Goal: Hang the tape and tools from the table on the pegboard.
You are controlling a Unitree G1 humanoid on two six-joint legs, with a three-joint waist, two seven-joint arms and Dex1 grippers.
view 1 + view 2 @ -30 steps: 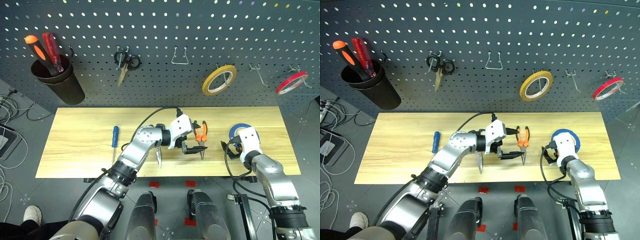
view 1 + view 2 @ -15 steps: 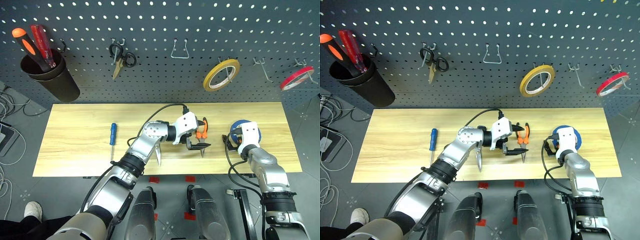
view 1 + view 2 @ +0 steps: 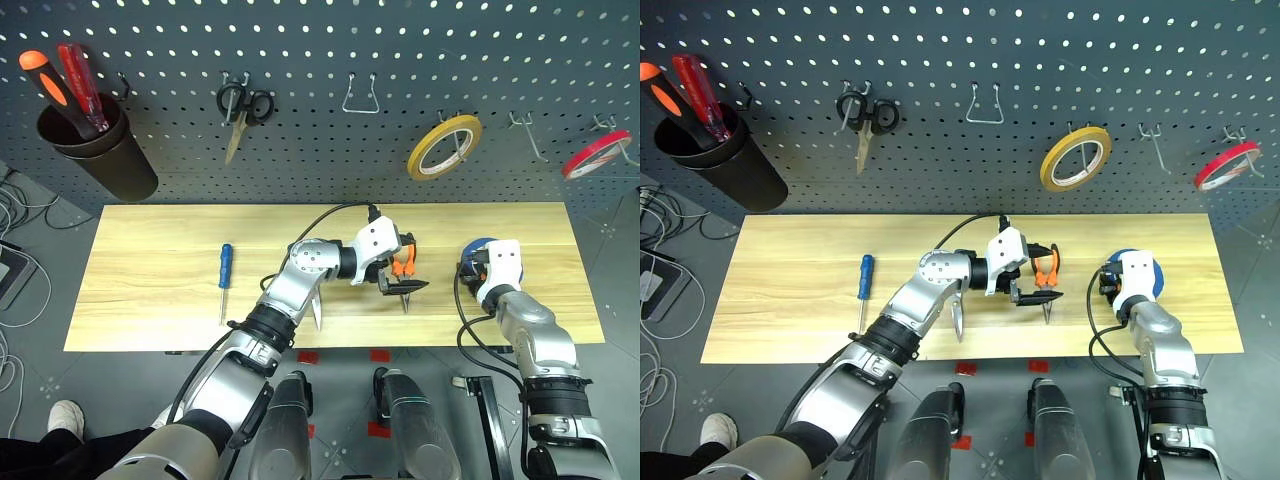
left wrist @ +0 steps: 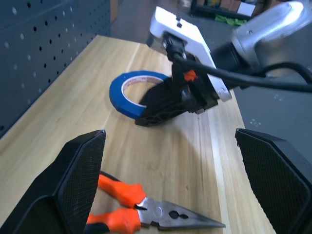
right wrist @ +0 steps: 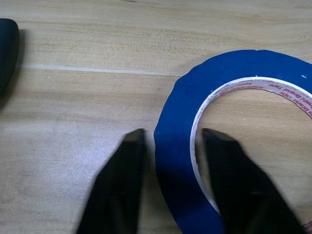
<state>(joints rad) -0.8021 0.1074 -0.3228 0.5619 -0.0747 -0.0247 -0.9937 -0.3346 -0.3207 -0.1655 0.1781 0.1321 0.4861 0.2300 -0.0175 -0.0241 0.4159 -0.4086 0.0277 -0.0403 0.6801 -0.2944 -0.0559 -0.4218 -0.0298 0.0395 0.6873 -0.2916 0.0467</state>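
**Right gripper closing around the blue tape, left gripper spread over the pliers**

Around the middle of the tabletop's [image 3: 150, 240] depth, I have the right gripper [image 5: 170, 161] closing around the blue tape [image 5: 234, 141], one finger outside the ring's wall and one inside its hollow. The ring lies flat near the right end of the tabletop. My right arm reaches forward from the front edge, gripper tipped well down.

My left arm crosses toward the tabletop's middle, forearm angled rightward, and the left gripper [image 3: 398, 282] stands spread wide just above the orange-handled pliers [image 4: 146, 209]. The pliers lie flat, silver-grey jaws toward the front edge. I cannot tell whether either finger touches them. Under that forearm, silver scissors blades [image 3: 316, 310] point at the front edge; the handles are hidden by the arm.

Toward the left end, well apart from both arms, the blue-handled screwdriver [image 3: 225, 272] lies with its tip toward the front edge.

Beyond the back edge rises the pegboard [image 3: 330, 150]. On it I see small black scissors [image 3: 240, 110], a bare metal hook [image 3: 360, 98], a yellow tape ring [image 3: 443, 146], a red tape ring [image 3: 597, 158], and a dark cup [image 3: 105, 160] holding orange and red screwdrivers [image 3: 65, 75].
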